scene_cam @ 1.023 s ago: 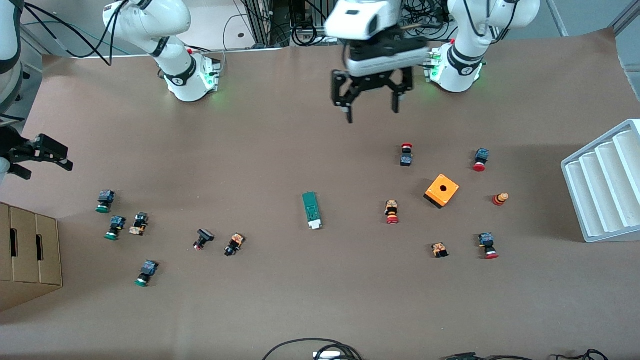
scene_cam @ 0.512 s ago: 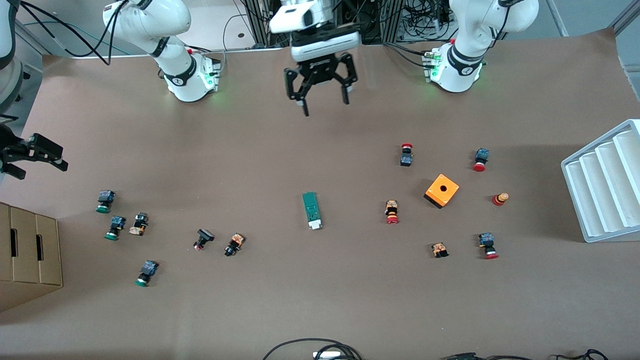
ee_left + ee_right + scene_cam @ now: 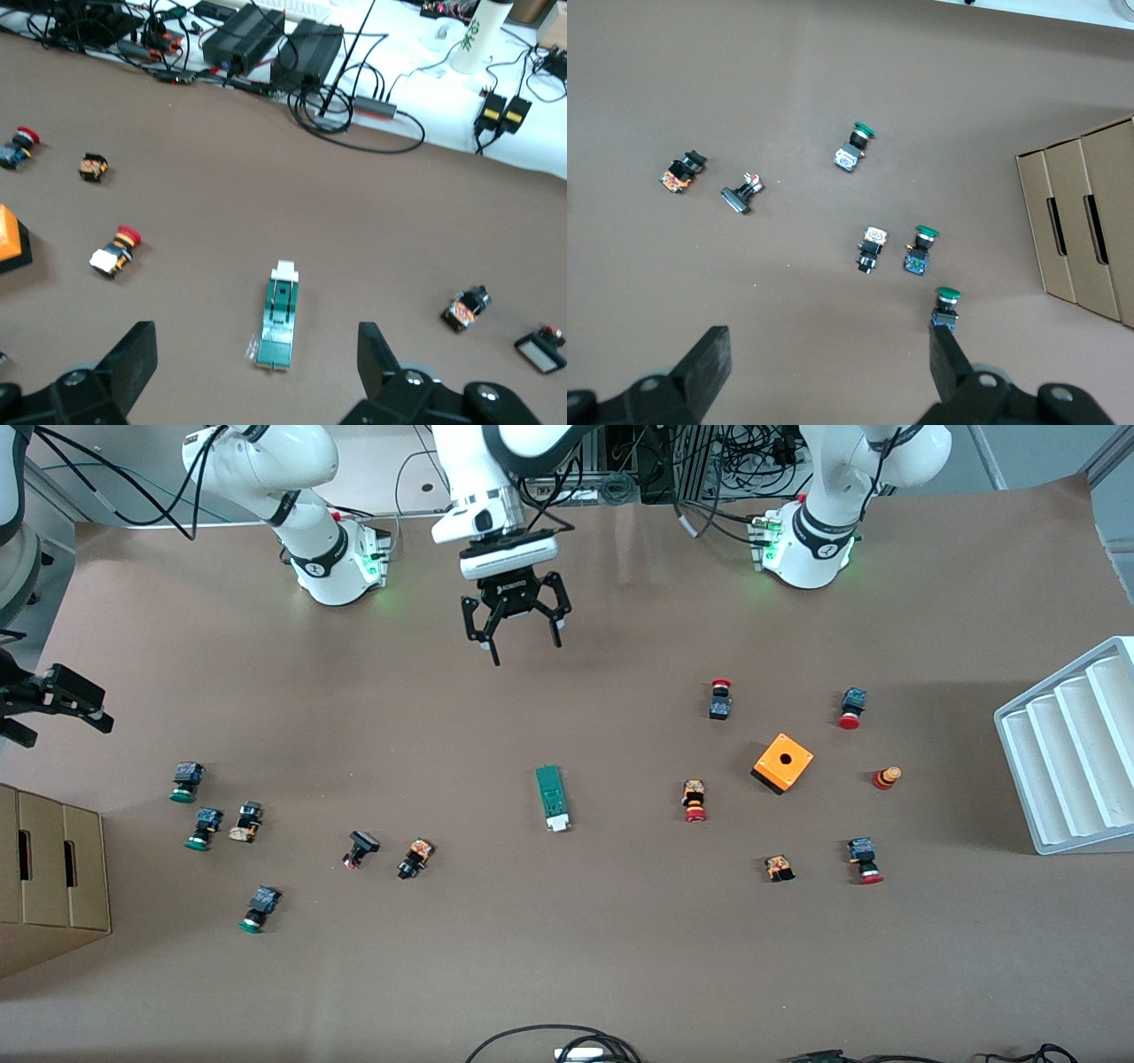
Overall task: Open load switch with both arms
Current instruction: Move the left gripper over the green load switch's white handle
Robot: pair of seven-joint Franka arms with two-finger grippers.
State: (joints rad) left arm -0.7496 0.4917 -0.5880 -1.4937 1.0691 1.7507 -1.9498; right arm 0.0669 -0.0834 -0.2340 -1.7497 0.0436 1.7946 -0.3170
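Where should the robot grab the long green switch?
Probably from above, across the narrow middle of the load switch. It lies flat, long and slim, white end nearer the front camera, with bare table beside both long edges. The open left claw hangs above the table.

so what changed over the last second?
The left claw swung from near its own base toward the right arm's end, dropped lower, and now hangs open over bare table, the load switch in its wrist view. The right claw drifted slightly outward at the table's edge, open. Nothing was grasped or released. The switch, orange box and push buttons stayed put.
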